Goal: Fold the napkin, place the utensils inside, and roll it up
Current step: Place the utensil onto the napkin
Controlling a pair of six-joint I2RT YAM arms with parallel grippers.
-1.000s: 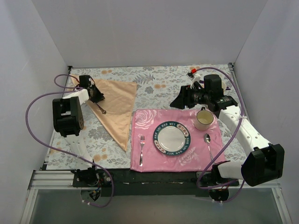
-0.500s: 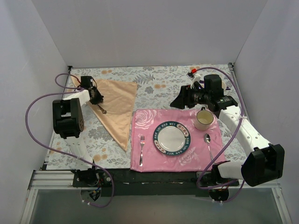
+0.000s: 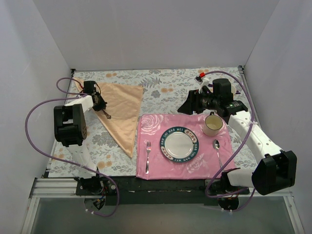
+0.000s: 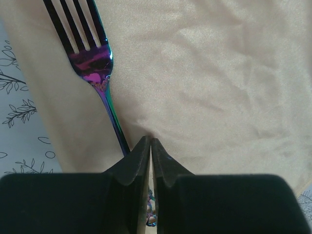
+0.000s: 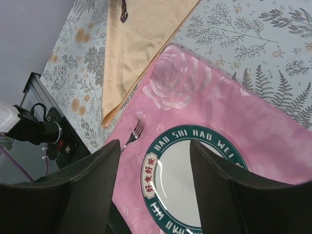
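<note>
From above, my left end effector (image 3: 101, 104) sits low on the left edge of the napkin (image 3: 123, 111). The napkin lies folded into a triangle on the patterned worktop (image 3: 161, 87), left of the pink placemat (image 3: 152, 127). The dark fork (image 3: 106, 115) rests on the napkin just past my fingertips. My right end effector (image 3: 184, 107) hangs over the placemat's far edge, near the mug (image 3: 212, 125). The plate (image 3: 179, 144), silver fork (image 3: 147, 156) and silver spoon (image 3: 217, 148) also lie on the placemat.

At my left wrist, the left end effector (image 4: 150, 141) is narrow, its jaws pressed to a thin slit over the napkin (image 4: 219, 87). The dark fork (image 4: 91, 61) points away, tines up the frame, and its handle slips under my left finger. I cannot tell whether I pinch it.

At my right wrist, the right end effector (image 5: 155, 146) is spread wide and holds nothing, above the plate (image 5: 195, 134) and placemat (image 5: 195, 92). The napkin (image 5: 141, 44) lies beyond them, and the silver fork (image 5: 134, 133) lies beside the plate.
</note>
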